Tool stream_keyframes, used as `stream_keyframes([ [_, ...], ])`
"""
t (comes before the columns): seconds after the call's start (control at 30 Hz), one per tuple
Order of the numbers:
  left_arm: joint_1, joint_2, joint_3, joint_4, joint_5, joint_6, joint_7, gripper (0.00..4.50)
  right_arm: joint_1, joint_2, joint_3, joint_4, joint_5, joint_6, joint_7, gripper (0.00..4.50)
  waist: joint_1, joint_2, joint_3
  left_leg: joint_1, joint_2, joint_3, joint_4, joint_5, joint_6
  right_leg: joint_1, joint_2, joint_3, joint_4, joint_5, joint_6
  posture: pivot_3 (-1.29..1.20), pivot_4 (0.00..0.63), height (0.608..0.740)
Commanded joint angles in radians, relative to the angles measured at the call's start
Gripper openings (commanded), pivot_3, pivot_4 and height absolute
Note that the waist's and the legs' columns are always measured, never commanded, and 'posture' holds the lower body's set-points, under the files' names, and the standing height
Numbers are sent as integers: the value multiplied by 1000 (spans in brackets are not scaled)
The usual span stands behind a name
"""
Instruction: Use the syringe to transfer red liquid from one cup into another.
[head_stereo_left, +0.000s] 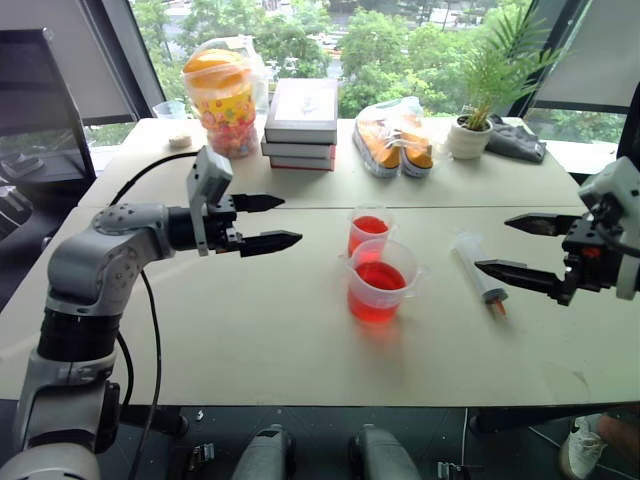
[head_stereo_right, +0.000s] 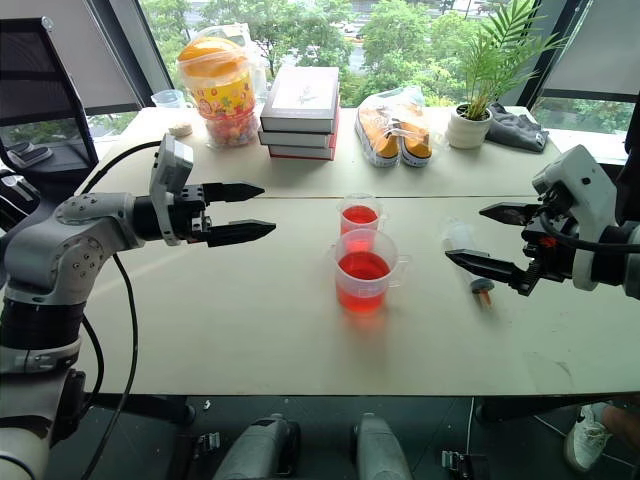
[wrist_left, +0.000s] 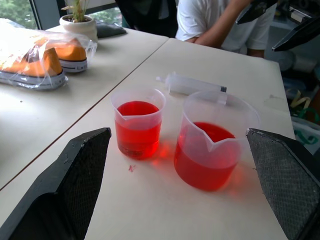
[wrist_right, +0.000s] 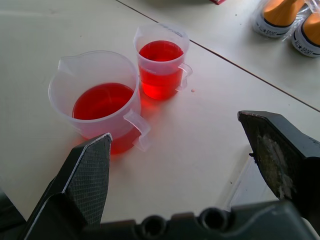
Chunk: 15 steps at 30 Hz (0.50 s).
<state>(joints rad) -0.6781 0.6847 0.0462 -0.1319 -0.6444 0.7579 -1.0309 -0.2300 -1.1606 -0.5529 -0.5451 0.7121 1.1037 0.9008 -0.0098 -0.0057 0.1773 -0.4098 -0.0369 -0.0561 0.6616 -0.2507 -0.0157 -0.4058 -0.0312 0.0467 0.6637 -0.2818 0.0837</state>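
Right gripper (head_stereo_left: 520, 246) open above syringe (head_stereo_left: 478, 270)

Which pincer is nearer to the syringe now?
Right. The right pincer hovers open just beside the syringe; the left pincer is open, beyond both cups.

Head eyes: looking forward-down across table (head_stereo_left: 250, 350).
Wrist views: close, from opposite sides, sharing both cups (wrist_left: 215, 145) between fingers.

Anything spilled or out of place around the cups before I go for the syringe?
One small red speck lies on the table beside the smaller cup. Otherwise both cups stand upright, the larger beaker too, and the syringe lies flat, untouched.
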Motion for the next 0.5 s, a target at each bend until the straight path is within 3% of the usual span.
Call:
stream_keyframes([
  [0.03, -24, 2, 19, -9, -15, -4, 0, 4500, 3, -24, -11, -2, -2, -21, -4, 4473, 0, 0, 0, 0, 0, 0, 0, 0, 0, 0, 0, 0, 0, 0, 0, 0, 150, 740],
  [0.5, -47, -14, 19, 36, -19, -29, -11, 4500, 25, -31, -31, 1, -10, -21, -21, 4473, 0, 0, 0, 0, 0, 0, 0, 0, 0, 0, 0, 0, -1, 0, 0, 0, 150, 740],
])
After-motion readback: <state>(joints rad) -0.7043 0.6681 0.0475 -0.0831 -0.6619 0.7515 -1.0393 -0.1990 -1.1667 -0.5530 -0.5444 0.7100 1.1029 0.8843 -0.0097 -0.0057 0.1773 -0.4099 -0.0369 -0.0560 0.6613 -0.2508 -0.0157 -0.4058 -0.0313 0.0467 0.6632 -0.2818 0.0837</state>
